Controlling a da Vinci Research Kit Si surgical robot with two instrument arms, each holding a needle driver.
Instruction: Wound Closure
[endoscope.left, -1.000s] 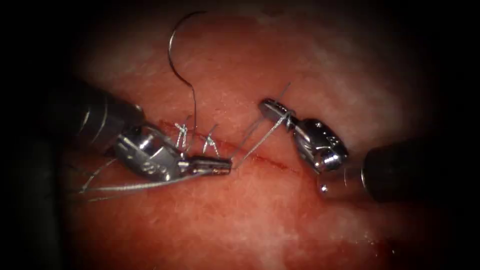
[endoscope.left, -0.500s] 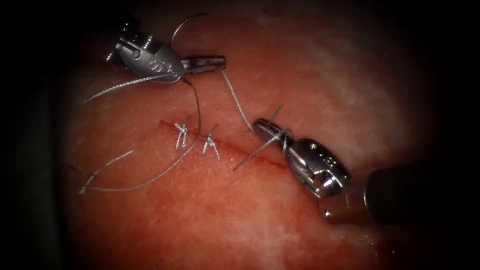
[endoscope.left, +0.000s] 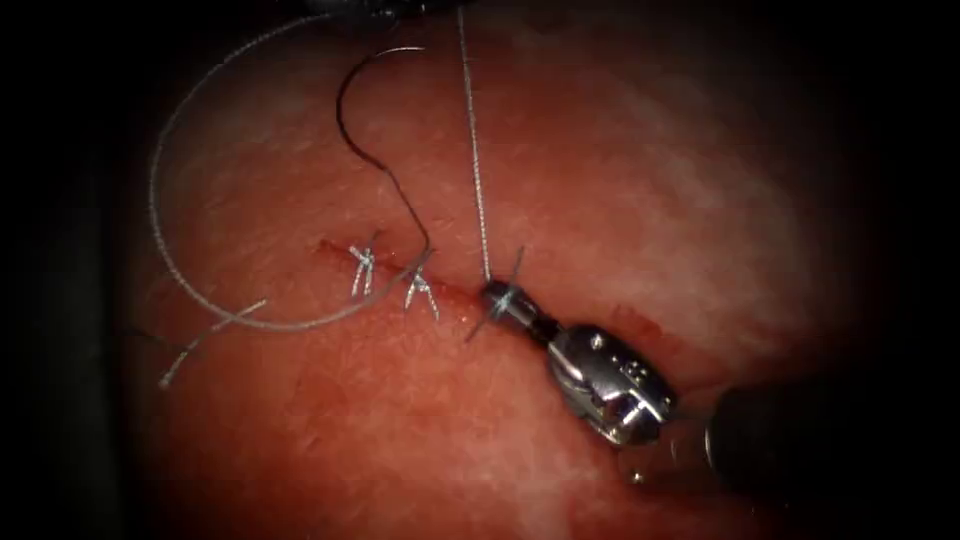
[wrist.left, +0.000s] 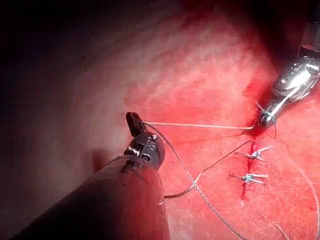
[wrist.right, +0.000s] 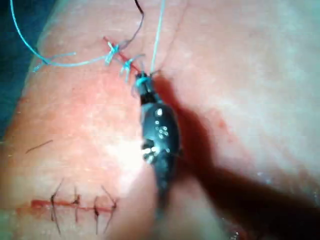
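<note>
Right fingers: right tool sits with its tip down on the cut; fingers closed on thread, with turns of thread wound round the tip. The wound tip also shows in the right wrist view.
Left fingers: left tool holds off over bare tissue, well apart from the cut; fingers closed on the far end of the same strand.
Change over last second: left tool has gone from beside the cut up and out past the top edge of the endoscope view, and the strand has drawn taut behind it; right tool has come down onto the cut.
Thread: one taut straight run from the right tip up the endoscope view; a slack loop curves round on the left and comes back toward the stitches.
Needle: needle is held by neither tool and lies loose on the tissue above the cut, not in it. Long axis runs roughly up-down; the curve opens to the right, top end hooking right.
Done: two tied stitches cross the left part of the cut.
Left, by judgement: the throw at the right tip is not seated; the cut to the right looks open.
</note>
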